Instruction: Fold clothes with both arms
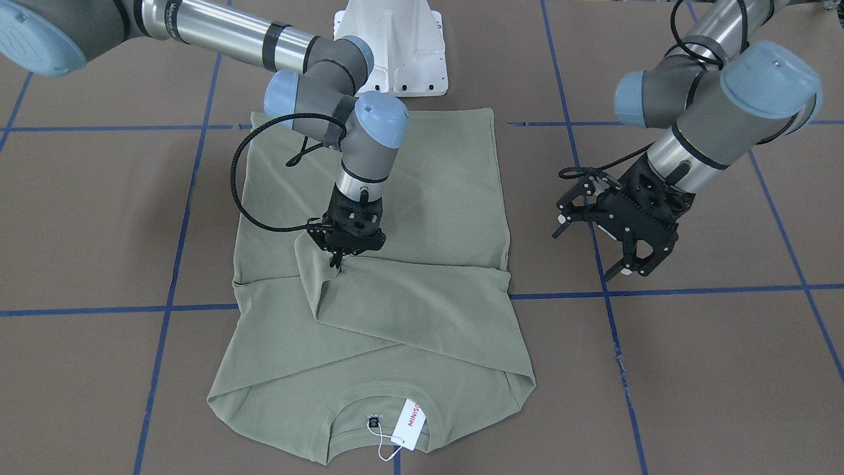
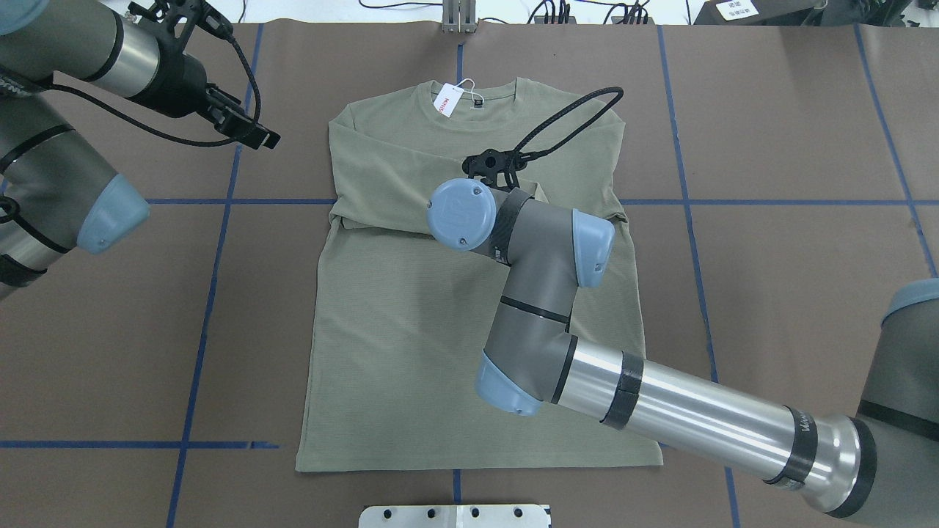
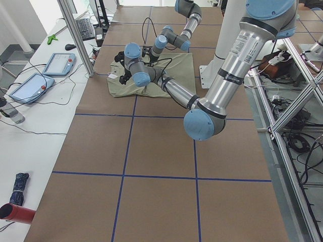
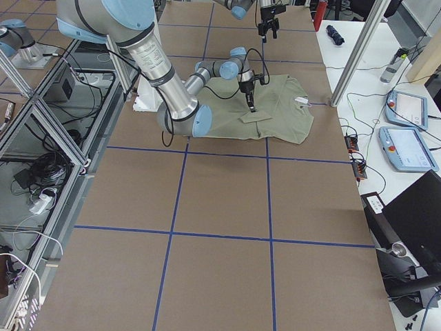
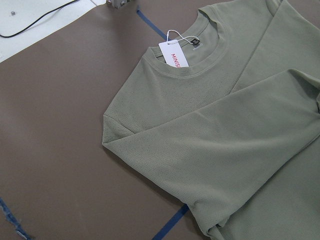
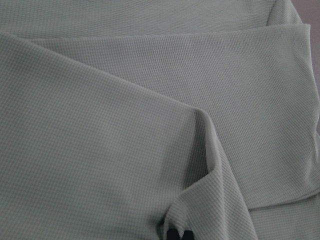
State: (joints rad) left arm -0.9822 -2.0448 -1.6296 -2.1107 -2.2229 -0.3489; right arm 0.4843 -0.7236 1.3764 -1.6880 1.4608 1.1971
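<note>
Where the right gripper (image 1: 337, 258) meets the cloth, its jaws are closed on a pinch of one sleeve (image 1: 428, 316). The fabric rises in a small ridge at the fingertips (image 6: 173, 234). The left gripper (image 1: 587, 252) stands with jaws apart, holding nothing, above bare table just beside the garment (on the robot's own left).

The olive-green shirt (image 1: 435, 198) lies flat on the brown paper-covered table (image 1: 692, 369). Its hem is toward the white pedestal base (image 1: 395, 46) and its collar is at the far side. Both sleeves are folded across the chest, one overlapping the other. A white hang tag (image 1: 412, 425) with red lettering rests at the collar. Blue tape lines (image 1: 659, 291) cross the table surface.
</note>
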